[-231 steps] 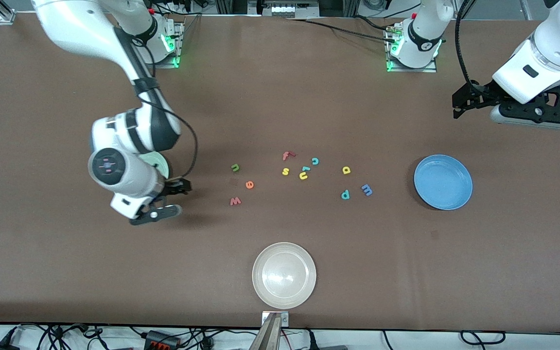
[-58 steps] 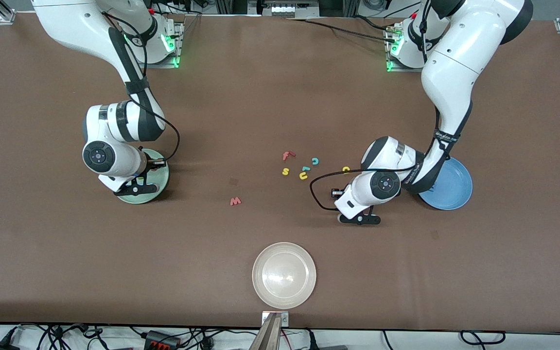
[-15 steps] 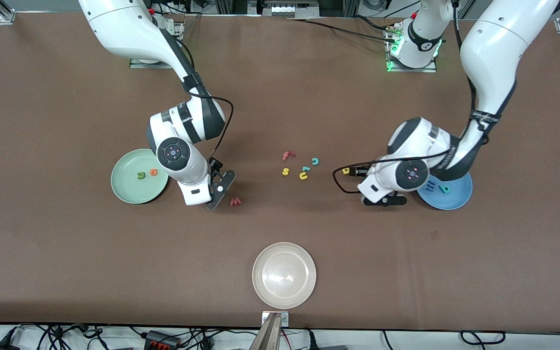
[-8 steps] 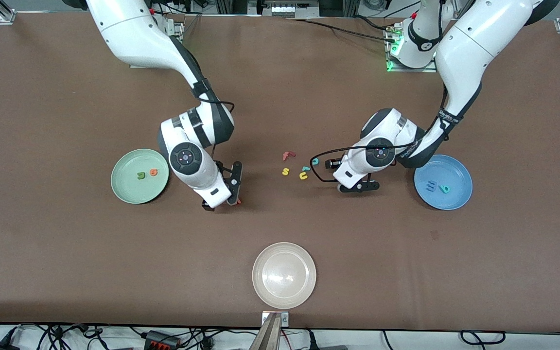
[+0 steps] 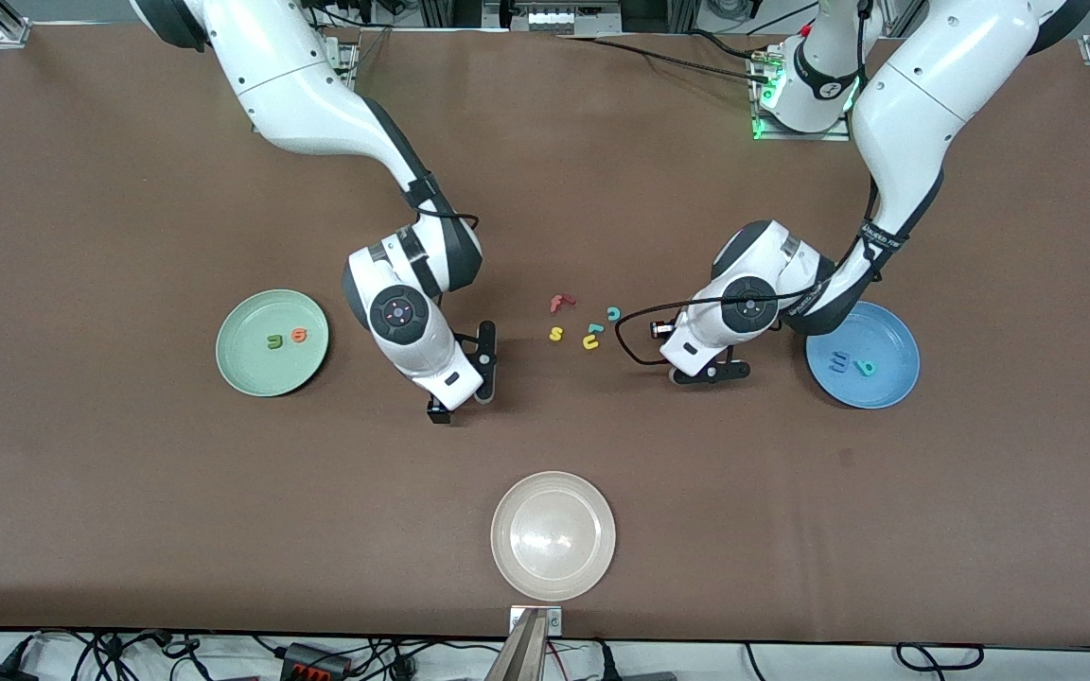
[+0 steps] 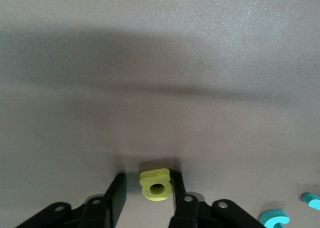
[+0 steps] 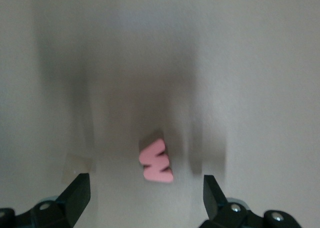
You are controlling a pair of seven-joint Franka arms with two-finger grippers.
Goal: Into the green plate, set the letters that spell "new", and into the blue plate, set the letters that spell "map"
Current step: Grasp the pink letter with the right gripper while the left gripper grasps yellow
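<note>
The green plate (image 5: 240, 364) holds the dark green n (image 5: 273, 341) and the orange e (image 5: 298, 335). The blue m (image 5: 838, 359) and the teal p (image 5: 866, 368) lie in the blue plate (image 5: 886, 331). My right gripper (image 5: 462, 383) (image 7: 146, 185) hangs low over the pink w (image 7: 156, 162), open wide, with the w between its fingers and touching neither. My left gripper (image 5: 689, 351) (image 6: 148, 180) is down at the yellow a (image 6: 156, 184). One of its fingers (image 6: 176, 188) touches the a and a gap shows at the other. The front view hides both the w and the a.
Beside the left gripper, toward the right arm's end, lie a red f (image 5: 559, 303), a yellow s (image 5: 555, 333), a teal c (image 5: 613, 313) and a yellow u (image 5: 590, 342). A whitish plate (image 5: 553, 577) sits near the front edge.
The left gripper's jaws have narrowed around the yellow a. The right gripper has slid over the w, which the hand now covers in the front view.
</note>
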